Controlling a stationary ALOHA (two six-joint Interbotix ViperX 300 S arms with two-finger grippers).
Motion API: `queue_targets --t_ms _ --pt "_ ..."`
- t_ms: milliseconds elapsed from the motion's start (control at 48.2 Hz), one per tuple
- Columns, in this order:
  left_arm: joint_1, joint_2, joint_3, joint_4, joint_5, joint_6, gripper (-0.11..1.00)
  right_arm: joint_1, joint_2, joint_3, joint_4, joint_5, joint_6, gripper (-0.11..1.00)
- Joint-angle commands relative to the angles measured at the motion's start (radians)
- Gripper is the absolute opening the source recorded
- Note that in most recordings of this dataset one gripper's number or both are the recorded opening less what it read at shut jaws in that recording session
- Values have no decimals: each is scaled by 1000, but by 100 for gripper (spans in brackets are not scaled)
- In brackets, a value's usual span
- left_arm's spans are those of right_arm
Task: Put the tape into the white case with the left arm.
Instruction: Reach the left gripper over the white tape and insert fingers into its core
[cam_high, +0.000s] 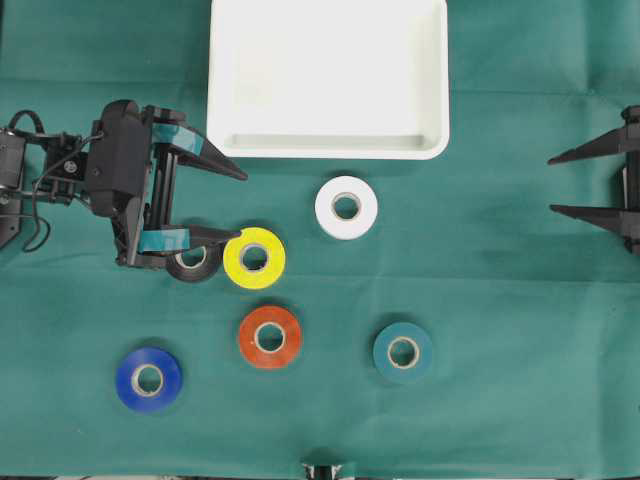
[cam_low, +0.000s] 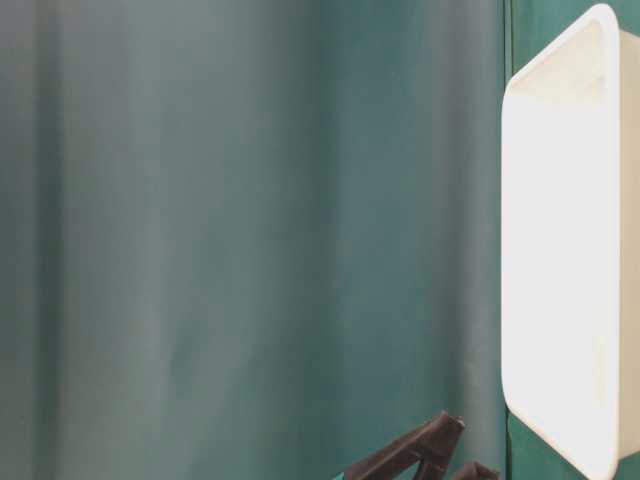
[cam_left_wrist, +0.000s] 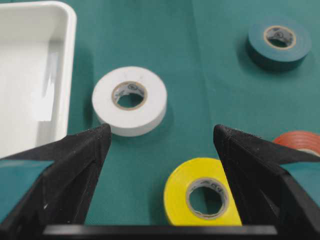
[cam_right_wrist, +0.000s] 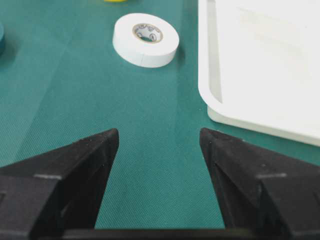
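Our left gripper (cam_high: 238, 203) gapes wide, holding nothing, its lower prong overlapping the black roll (cam_high: 194, 263) beside the yellow roll (cam_high: 254, 258); the white case (cam_high: 328, 145) lies long axis left-right.

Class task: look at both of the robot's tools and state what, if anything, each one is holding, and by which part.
Nothing is held. The left tool stands open above the cloth, beside the yellow tape and partly over the black tape. The right tool is open and empty.

Table draped in green cloth (cam_high: 500, 420); upon it the white case (cam_high: 328, 148); tape rolls: white (cam_high: 346, 207), yellow (cam_high: 254, 258), black (cam_high: 194, 263), orange (cam_high: 269, 337), teal (cam_high: 403, 352), blue (cam_high: 149, 379).
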Motion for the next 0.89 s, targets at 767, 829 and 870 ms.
queue_targets --t_ms 767,829,870 --pt "6 -5 -29 -3 11 -3 92 -3 6 -101 -189 55 63 98" --pt "6 -5 -32 -3 15 -3 92 -2 6 -97 -189 54 71 98" --pt "6 -5 -35 -3 20 -5 92 -2 6 -91 -189 49 83 98"
